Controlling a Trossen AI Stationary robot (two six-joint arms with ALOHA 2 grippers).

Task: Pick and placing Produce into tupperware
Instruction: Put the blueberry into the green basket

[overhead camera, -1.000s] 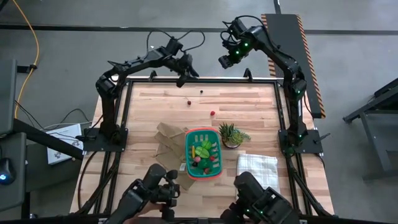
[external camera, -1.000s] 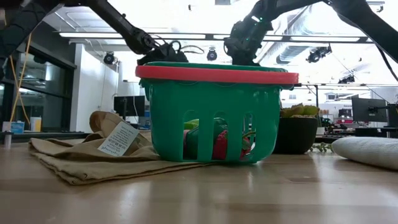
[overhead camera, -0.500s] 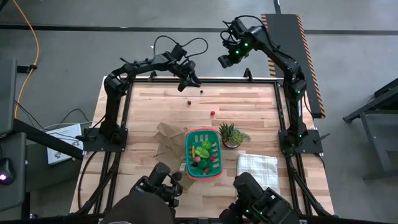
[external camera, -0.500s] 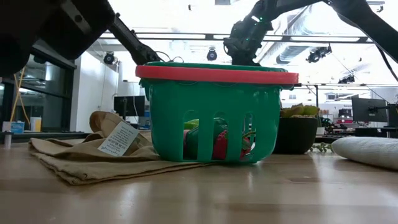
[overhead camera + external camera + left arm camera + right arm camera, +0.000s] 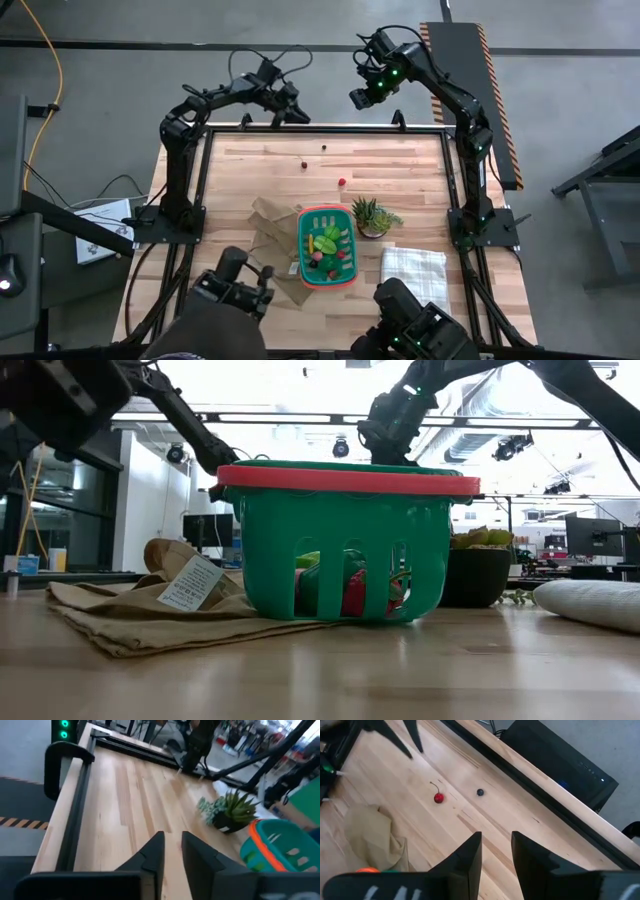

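Already holding produce, the tupperware (image 5: 326, 247) sits lower centre of the counter (image 5: 400, 170); a cherry (image 5: 303, 164), a dark berry (image 5: 323, 147) and a red piece (image 5: 341, 183) lie loose above. Half a second ago the left end effector (image 5: 296, 112) hovered over them; it has barely moved since, slightly spread, empty. Right end effector (image 5: 357, 98), also parted, waits.

Potted plant (image 5: 371, 215) just beside tupperware (image 5: 326, 247)

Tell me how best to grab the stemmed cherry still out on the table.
Probably from straight above. The cherry lies alone on bare wood, its thin stem curving off one side. Close the fingers on the round red body, not the stem, which looks too thin to hold. The dark berry lies apart, so it shouldn't interfere.
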